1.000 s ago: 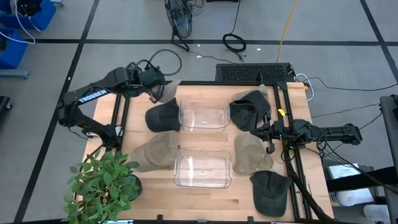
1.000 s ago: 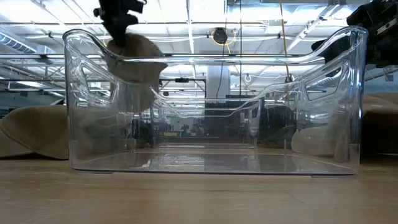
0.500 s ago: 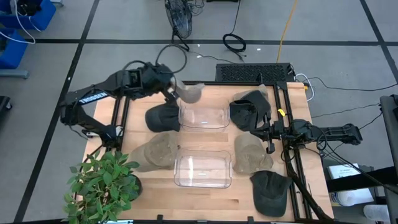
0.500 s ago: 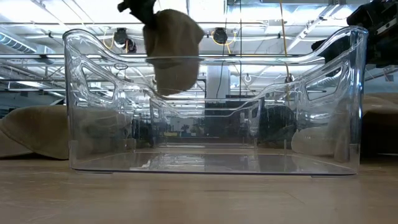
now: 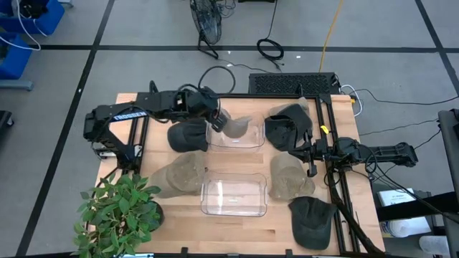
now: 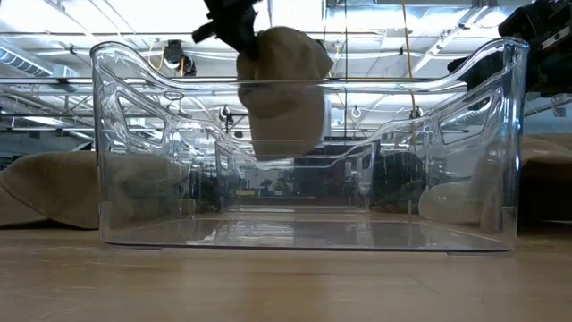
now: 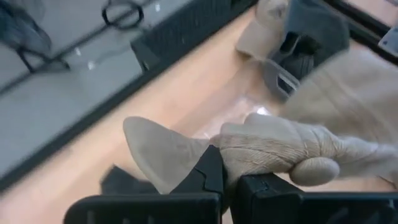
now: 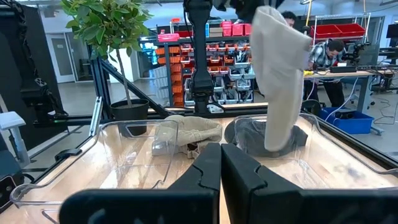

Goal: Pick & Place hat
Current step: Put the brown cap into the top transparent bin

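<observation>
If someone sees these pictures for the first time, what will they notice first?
First, the beige hat hanging in the air from the left gripper, over the far clear bin. Next, the other hats lying around both bins, such as the dark hat beside the far one. The right gripper waits at the table's right edge.

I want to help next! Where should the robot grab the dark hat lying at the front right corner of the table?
Probably by its brim, coming straight down from above. The dark hat lies flat near the table edge, brim pointing forward, thin enough for jaws to pinch. The right gripper sits closest; the left gripper is busy holding a tan hat.
</observation>
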Robot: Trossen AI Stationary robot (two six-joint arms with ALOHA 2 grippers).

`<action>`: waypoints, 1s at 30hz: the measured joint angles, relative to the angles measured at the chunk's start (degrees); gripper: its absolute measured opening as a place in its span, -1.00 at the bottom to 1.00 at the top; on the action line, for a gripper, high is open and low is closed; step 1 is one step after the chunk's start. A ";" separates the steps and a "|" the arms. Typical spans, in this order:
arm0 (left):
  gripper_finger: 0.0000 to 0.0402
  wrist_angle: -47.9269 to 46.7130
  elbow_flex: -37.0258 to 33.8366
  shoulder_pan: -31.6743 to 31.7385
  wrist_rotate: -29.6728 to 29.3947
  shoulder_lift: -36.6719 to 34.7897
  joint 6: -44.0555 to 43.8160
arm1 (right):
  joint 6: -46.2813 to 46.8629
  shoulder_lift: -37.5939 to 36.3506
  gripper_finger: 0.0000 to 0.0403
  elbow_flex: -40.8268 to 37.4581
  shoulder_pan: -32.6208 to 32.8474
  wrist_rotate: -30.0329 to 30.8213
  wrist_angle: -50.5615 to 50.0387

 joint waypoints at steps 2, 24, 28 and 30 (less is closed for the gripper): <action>-0.98 -0.04 0.00 -0.15 1.53 1.50 -1.97 | 0.02 -0.01 -1.00 0.02 0.00 0.00 0.00; -0.91 0.90 -0.02 2.91 7.75 11.43 -7.79 | 0.02 0.00 -1.00 0.00 0.02 0.00 -0.01; -0.95 0.87 -0.02 3.96 7.94 12.30 -8.12 | 0.02 0.00 -1.00 0.00 0.01 0.00 -0.01; -0.97 1.25 -0.04 4.33 8.40 12.32 -8.13 | 0.01 -0.01 -1.00 0.01 0.00 0.00 0.01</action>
